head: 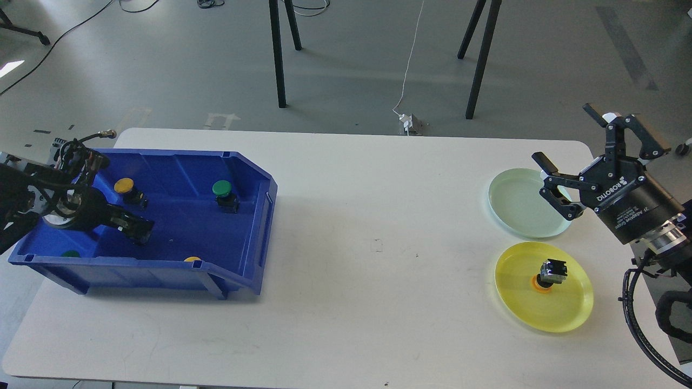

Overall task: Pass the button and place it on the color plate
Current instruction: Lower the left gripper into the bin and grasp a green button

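A blue bin (259, 216) at the left holds a yellow button (123, 185), a green button (222, 188), and a green cap (70, 253) and a yellow cap (192, 259) by its front wall. My left gripper (135, 231) is low inside the bin, over the spot where another green button stood; that button's cap is hidden, and the dark fingers cannot be told apart. My right gripper (562, 132) is open and empty, above the far edge of a pale green plate (519, 208). A yellow plate (567, 308) holds an orange button (551, 274) lying cap down.
The white table (378, 243) spans the view, with the bin at the left and the plates at the right. Black stand legs (278, 54) and a white cable (408, 70) are on the floor beyond the far edge.
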`<state>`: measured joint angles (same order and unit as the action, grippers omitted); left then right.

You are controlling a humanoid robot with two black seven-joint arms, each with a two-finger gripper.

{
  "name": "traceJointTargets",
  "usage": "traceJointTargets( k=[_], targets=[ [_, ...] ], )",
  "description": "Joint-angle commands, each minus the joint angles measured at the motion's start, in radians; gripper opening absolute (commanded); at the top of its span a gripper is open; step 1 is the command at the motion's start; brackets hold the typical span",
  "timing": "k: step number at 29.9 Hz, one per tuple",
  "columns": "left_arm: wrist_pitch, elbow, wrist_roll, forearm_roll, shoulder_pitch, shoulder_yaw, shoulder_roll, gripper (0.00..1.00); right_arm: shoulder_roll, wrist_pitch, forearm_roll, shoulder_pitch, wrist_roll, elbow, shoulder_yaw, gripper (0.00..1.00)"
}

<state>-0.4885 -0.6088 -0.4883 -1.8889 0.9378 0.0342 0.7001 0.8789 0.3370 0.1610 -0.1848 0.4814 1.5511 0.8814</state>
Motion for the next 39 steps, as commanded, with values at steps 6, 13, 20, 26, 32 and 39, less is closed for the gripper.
traceJointTargets(
  k=[6,13,20,26,32,39],
  targets=[
    [0.0,0.031,0.0,0.011,-0.013,-0.002,-0.017,0.63,0.0,0.002,0.0,0.005,0.002,0.001,-0.001,0.98],
    [0.0,0.029,0.0,0.011,-0.013,-0.002,-0.017,0.52,0.0,0.002,0.0,0.018,0.003,0.001,0.001,0.98],
    [0.0,0.026,0.0,0.01,-0.007,-0.002,-0.011,0.51,0.0,0.023,0.0,0.03,0.003,-0.003,0.002,0.98],
    [0.0,0.018,0.0,0.01,0.001,-0.002,-0.011,0.53,0.0,0.023,0.0,0.031,0.003,-0.003,0.002,0.98],
    [0.0,0.015,0.0,0.01,0.003,0.0,-0.008,0.55,-0.002,0.025,0.0,0.031,0.003,-0.003,0.001,0.98],
    [0.0,0.014,0.0,0.01,0.001,0.001,-0.002,0.55,-0.002,0.025,0.0,0.036,0.003,-0.003,0.001,0.98]
  ],
)
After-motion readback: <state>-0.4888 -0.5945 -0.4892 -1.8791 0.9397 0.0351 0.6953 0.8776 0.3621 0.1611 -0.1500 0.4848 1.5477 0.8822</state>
